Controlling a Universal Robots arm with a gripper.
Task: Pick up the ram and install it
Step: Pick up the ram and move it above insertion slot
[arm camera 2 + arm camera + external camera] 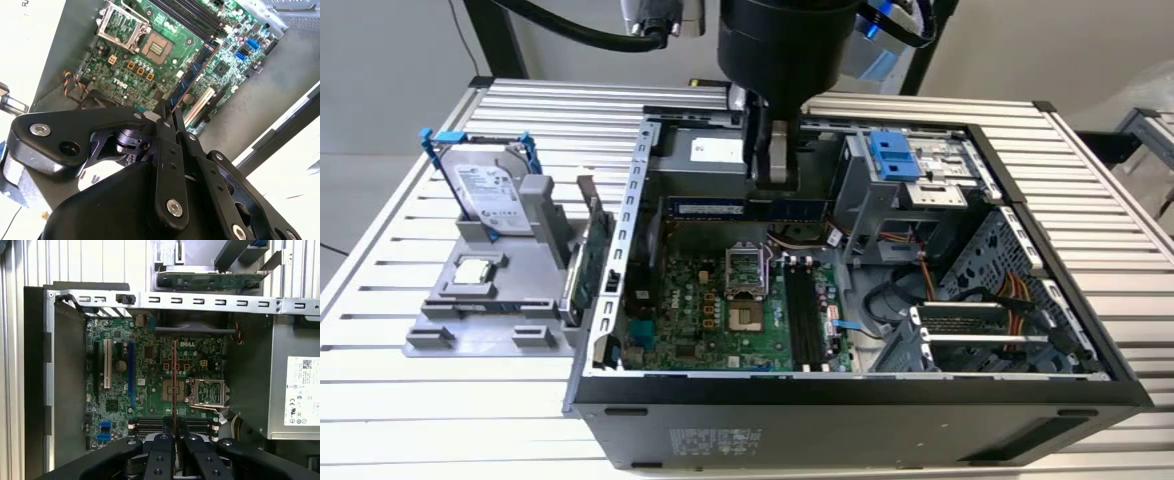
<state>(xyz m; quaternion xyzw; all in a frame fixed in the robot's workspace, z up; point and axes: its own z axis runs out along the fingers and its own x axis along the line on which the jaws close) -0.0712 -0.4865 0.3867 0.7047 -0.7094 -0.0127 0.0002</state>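
Observation:
My gripper [774,178] is shut on the ram [744,208], a long dark stick with a label. It hangs level over the back of the open computer case [607,330], above the motherboard [707,310]. In the second wrist view the ram [194,67] runs out from the gripper [168,114] across the green board. The first wrist view shows the ram [174,380] edge-on as a thin line rising from the gripper [175,432]. The black memory slots [803,318] lie toward the right side of the board in the exterior view, beside the silver processor socket [744,272].
On the exterior view's left a grey stand [467,320] holds a silver hard drive [491,195] with blue rails. A green card [594,265] stands beside the case wall. A drive cage with a blue latch [894,155], cables and a power supply [295,390] crowd the case.

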